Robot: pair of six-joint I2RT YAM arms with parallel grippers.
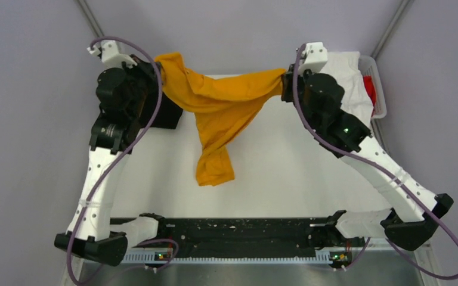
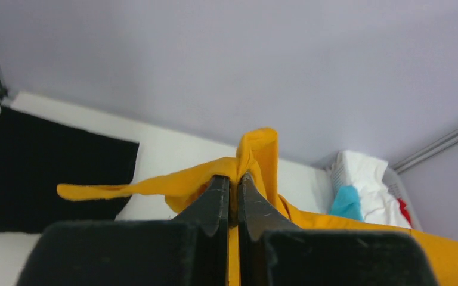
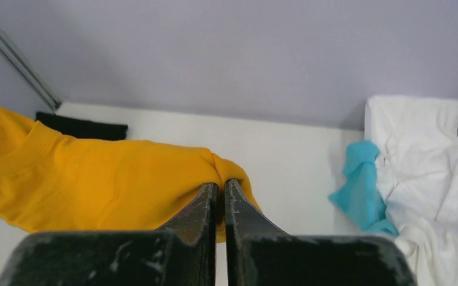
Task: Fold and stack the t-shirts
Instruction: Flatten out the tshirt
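The mustard-orange t-shirt (image 1: 220, 113) was held off the table (image 1: 286, 173), strung between the two tools. The left gripper (image 2: 234, 190) was clamped tight on a bunched fold of it, a tuft of cloth standing above its tips. The right gripper (image 3: 220, 187) was likewise closed on the opposite edge, and I saw no gap between its fingers. The garment's long axis ran straight from one tool to the other. Its slack middle hung twisted below that line and back toward the arm bases; whether the lowest end touched the table I could not tell. Neither arm was nearer, since each held its own end. I judged that the coming move, laying the cloth flat, depended on both tools descending together with that span kept taut. Below and just outboard of the left gripper lay a black shirt (image 1: 170, 113), flat on the table. Outboard of the right gripper stood a white basket (image 1: 381, 89). It held a heaped white shirt (image 1: 352, 77), a teal one (image 3: 361, 190) on the side facing that tool, and a red one (image 1: 370, 89) beyond.
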